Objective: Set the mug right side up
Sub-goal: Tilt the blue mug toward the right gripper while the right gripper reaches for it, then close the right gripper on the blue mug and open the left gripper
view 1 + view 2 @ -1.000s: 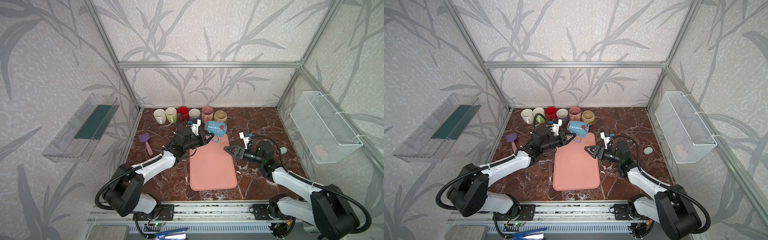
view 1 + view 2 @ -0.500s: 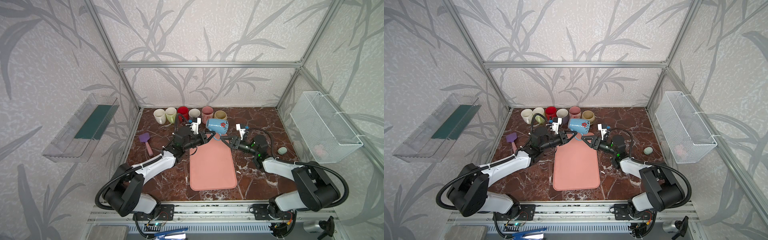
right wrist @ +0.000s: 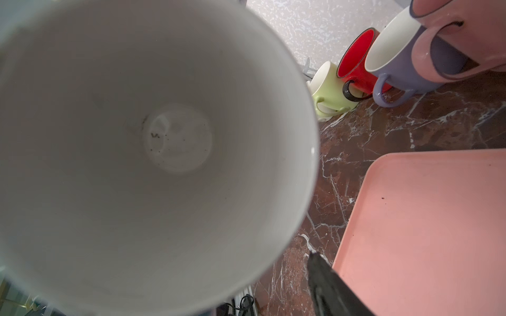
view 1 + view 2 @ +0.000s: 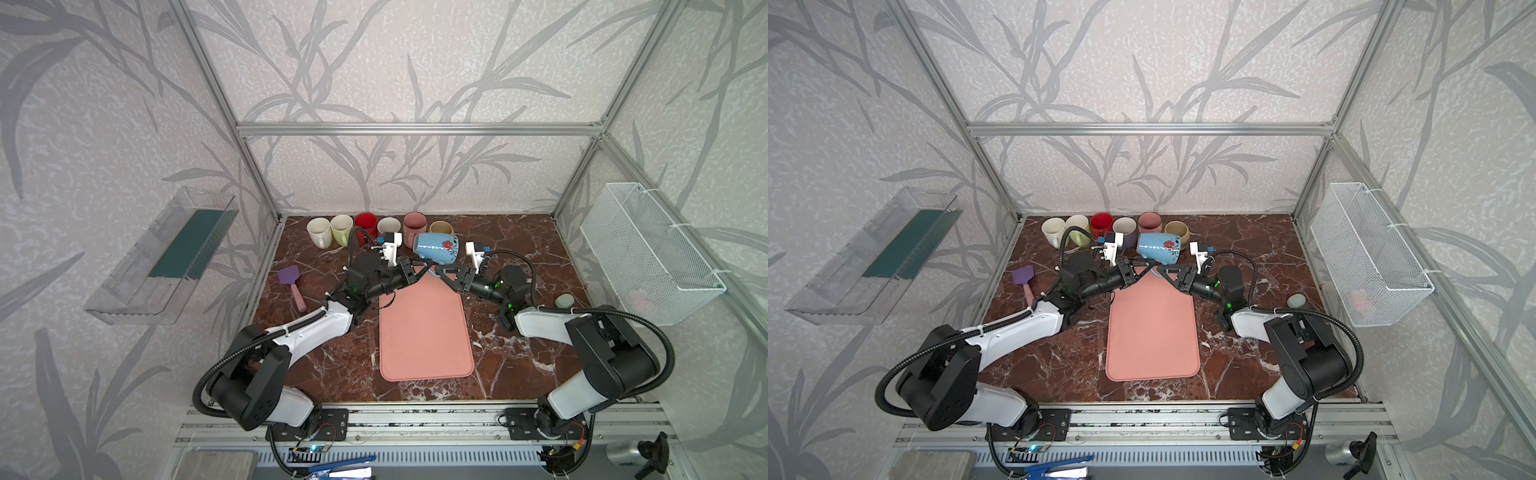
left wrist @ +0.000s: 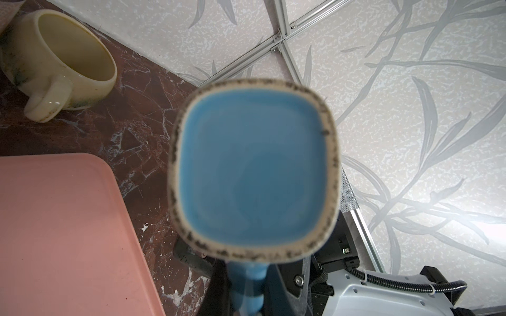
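The L gripper [image 4: 419, 266] is closed on the handle of the blue mug [image 4: 436, 248]. In the left wrist view the handle runs down betw. the dark fingers and the mug's blue, squarish base [image 5: 254, 169] faces the camera. The mug is held on its side, not upright: base toward the L arm, mouth toward the R arm. In both top views it sits at the far end of the pink mat [image 4: 426, 332], just in front of the mug row.

The R gripper [image 4: 440, 275] stands w/ jaws apart, right at the mouth side of the mug and a bit lower. I cannot tell if a finger touches the rim. The right wrist view is filled mostly by the white inside of the mug [image 3: 137, 136]; one dark finger [image 3: 328, 287] shows outside the rim.

The mat lies in the middle of the desk [image 4: 519, 241], long side going from near edge to far edge. Along the far edge stands a row of upright mugs: white [image 4: 318, 230], green [image 4: 341, 228], red [image 4: 365, 222], lilac [image 4: 388, 226], pink [image 4: 414, 222], cream [image 4: 441, 228].

A purple spatula [image 4: 291, 282] lies near the left edge. A small grey-green object [image 4: 564, 300] lies near the right edge.
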`<state>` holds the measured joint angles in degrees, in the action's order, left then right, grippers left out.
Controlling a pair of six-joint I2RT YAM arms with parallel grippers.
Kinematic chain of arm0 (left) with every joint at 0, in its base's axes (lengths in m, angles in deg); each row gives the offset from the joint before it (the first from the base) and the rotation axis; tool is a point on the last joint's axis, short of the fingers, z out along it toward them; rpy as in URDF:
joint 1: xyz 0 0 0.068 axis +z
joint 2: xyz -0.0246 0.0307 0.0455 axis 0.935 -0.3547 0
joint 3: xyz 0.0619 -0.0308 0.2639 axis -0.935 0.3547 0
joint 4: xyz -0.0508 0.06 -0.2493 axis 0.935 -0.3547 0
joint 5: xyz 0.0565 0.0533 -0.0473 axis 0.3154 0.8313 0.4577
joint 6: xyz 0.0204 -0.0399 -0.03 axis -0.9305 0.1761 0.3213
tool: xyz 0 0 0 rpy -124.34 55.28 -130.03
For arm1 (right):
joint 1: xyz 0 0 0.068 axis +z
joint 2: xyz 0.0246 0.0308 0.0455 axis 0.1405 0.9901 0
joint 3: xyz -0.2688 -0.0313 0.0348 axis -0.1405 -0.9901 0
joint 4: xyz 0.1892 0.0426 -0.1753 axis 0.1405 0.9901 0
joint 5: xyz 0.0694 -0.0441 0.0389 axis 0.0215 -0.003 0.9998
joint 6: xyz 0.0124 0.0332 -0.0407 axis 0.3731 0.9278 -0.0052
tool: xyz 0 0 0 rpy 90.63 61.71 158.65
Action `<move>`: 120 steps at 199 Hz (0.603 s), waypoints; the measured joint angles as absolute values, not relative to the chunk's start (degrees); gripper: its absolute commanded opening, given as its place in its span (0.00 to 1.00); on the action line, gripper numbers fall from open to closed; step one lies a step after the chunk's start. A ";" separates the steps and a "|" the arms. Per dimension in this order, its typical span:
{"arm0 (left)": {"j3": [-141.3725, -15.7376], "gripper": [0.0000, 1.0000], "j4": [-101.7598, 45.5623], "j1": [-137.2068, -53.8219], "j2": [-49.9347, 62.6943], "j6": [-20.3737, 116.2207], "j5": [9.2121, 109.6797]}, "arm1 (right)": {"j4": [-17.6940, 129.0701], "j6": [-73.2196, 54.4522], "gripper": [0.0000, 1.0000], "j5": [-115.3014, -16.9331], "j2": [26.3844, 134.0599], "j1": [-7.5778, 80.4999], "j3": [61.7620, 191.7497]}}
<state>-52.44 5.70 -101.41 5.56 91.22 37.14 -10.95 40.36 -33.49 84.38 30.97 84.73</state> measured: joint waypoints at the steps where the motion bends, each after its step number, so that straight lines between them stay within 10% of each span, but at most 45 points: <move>1: -52.42 0.00 5.77 -101.41 5.50 91.30 37.14 | -10.97 40.36 0.64 -33.56 84.49 30.97 84.79; 120: -50.91 0.00 11.28 -101.12 1.94 93.42 37.22 | -14.05 43.39 0.37 -33.89 87.66 31.10 87.22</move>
<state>-50.91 11.28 -101.12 1.94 93.42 37.22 -14.05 43.39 -33.89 87.66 31.10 87.22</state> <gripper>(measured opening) 0.120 0.413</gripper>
